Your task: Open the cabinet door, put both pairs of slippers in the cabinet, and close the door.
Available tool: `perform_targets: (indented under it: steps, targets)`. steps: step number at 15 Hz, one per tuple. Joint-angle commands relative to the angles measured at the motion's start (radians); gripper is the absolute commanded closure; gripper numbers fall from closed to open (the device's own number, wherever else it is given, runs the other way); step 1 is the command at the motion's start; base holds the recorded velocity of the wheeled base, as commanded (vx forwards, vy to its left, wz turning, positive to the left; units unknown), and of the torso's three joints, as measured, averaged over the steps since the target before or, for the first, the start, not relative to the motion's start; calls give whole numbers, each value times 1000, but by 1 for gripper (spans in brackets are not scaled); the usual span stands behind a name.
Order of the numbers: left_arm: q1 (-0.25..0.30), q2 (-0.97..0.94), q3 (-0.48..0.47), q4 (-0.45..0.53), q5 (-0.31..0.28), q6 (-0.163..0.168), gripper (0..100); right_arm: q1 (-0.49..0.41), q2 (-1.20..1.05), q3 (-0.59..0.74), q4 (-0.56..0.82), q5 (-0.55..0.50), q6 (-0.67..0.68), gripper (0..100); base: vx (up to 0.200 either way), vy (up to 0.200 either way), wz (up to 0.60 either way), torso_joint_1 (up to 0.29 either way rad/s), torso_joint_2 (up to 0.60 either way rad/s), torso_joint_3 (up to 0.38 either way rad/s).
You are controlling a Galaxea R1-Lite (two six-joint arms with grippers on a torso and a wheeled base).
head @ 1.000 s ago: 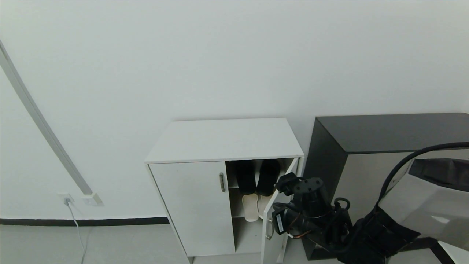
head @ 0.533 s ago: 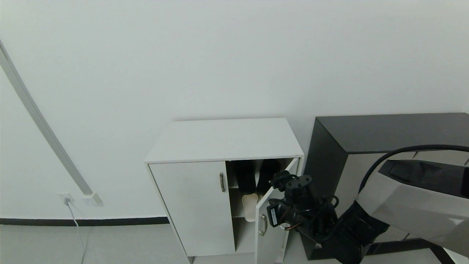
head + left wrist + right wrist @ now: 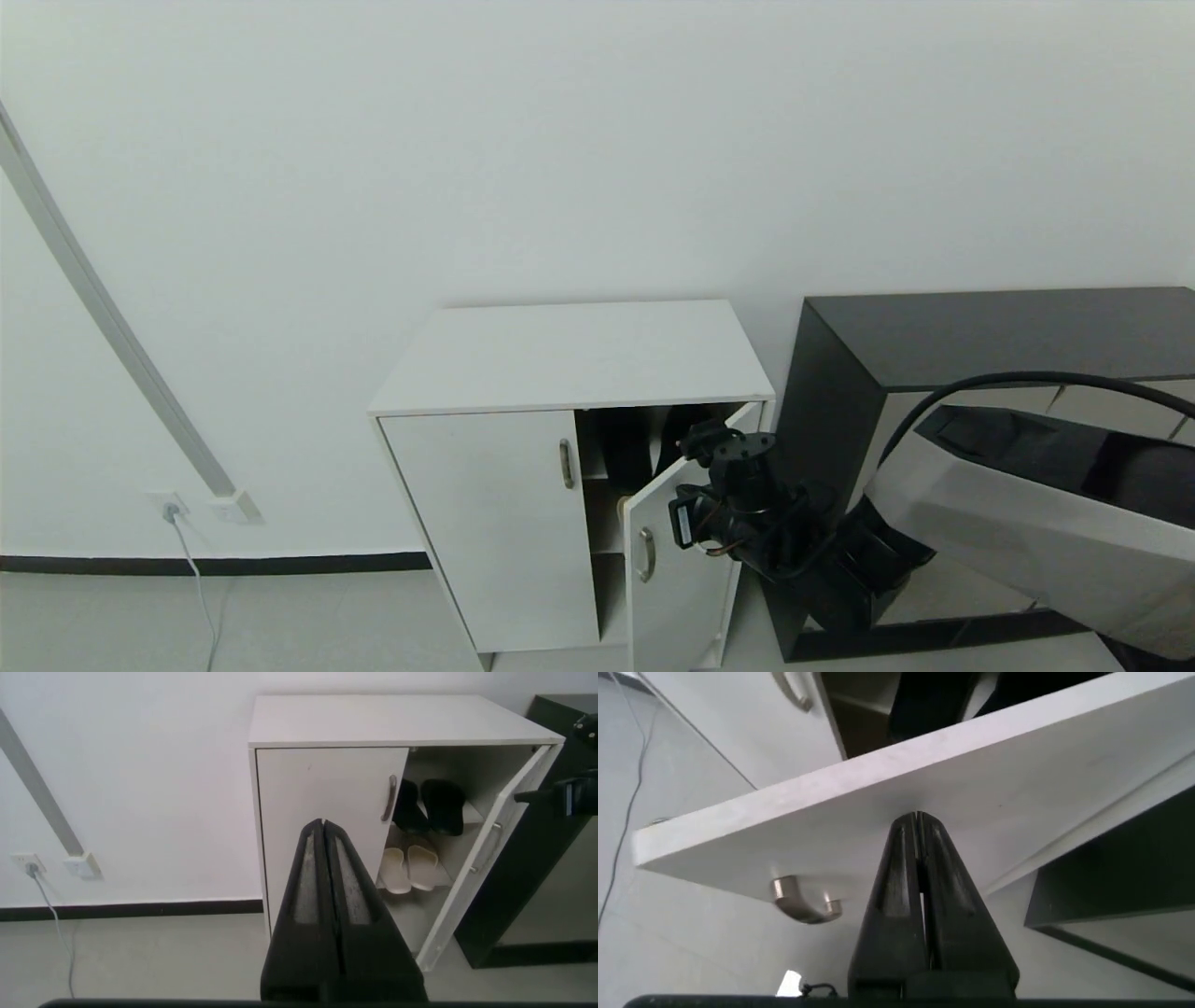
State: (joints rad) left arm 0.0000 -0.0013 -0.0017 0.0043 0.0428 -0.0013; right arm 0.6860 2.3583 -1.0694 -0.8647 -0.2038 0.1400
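The white cabinet point(image 3: 569, 359) stands against the wall with its left door shut and its right door point(image 3: 674, 569) partly open. My right gripper point(image 3: 695, 437) is shut, and its tip point(image 3: 920, 819) presses on the outer face of that door point(image 3: 990, 775), above the door handle point(image 3: 805, 902). Black slippers point(image 3: 439, 805) lie on the upper shelf and white slippers point(image 3: 411, 866) on the shelf below. In the head view the door hides most of the white slippers. My left gripper point(image 3: 323, 831) is shut on nothing and hangs well in front of the cabinet.
A black cabinet point(image 3: 990, 336) stands just right of the white one, close to the open door. At the lower left, a wall socket with a hanging cable point(image 3: 171, 511) sits under a slanted wall conduit point(image 3: 103, 308). Bare floor lies before the cabinet.
The right door has swung further toward shut, with my right gripper moving left against it. The slippers are more hidden in the head view.
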Motion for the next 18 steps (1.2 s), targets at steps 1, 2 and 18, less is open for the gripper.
perform_targets:
  steps: [1, 2, 18]
  targets:
    - [0, 1, 0, 0, 0, 0, 100, -13, 33, -50, 12, 0, 1, 100, 0, 0, 0, 0, 0, 0]
    - [0, 1, 0, 0, 0, 0, 100, -17, 45, -66, 12, 1, 1, 100, 0, 0, 0, 0, 0, 0]
    - [0, 1, 0, 0, 0, 0, 100, -102, 188, -330, 55, 29, 0, 100, 0, 0, 0, 0, 0, 0]
